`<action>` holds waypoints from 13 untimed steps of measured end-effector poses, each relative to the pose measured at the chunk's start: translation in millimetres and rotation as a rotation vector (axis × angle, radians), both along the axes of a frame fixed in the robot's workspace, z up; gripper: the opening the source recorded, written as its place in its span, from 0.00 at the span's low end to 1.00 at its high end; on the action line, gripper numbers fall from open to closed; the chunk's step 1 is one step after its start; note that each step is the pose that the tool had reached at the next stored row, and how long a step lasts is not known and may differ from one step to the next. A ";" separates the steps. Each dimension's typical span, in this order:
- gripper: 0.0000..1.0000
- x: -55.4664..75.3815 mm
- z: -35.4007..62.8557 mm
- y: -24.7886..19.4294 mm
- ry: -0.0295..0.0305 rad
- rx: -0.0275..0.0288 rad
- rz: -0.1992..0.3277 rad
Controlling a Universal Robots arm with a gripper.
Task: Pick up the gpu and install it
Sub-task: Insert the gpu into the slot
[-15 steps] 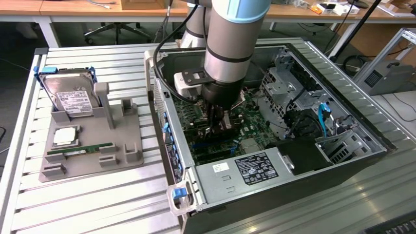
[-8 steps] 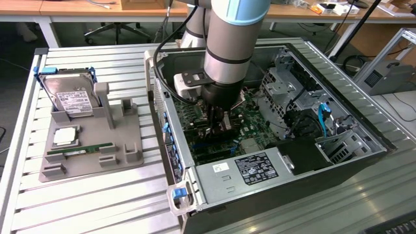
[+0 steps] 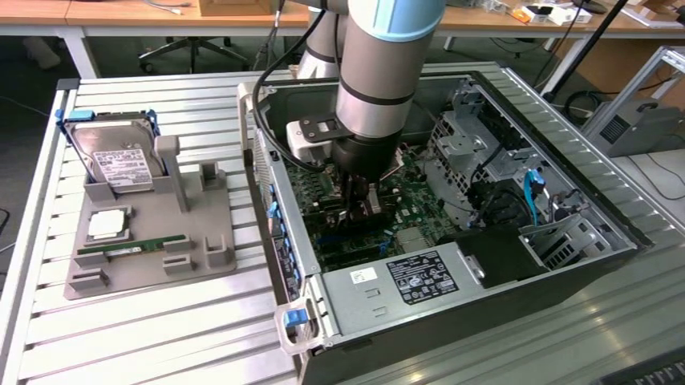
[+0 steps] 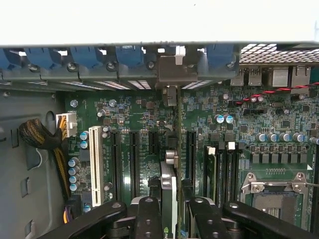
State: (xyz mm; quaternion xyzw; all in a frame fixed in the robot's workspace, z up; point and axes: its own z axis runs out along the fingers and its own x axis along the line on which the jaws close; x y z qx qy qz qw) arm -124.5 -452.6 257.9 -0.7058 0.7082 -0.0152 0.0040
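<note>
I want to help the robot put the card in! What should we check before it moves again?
1. Claw holds the gpu: ok, fingers on both sides of it.
2. Gpu stands upright, edge-on over the motherboard: ok.
3. Gpu lines up with a slot: cannot tell.
4. Gpu bracket meets the case's rear opening: cannot tell.
5. Cable bundle is away from the gpu: ok.
6. Arm reaches inside the open case: ok.

Matt grey sheet-metal case (image 3: 354, 282)
</note>
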 end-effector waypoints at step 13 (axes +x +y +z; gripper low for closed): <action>0.27 0.0 0.0 0.0 0.0000 0.0000 0.000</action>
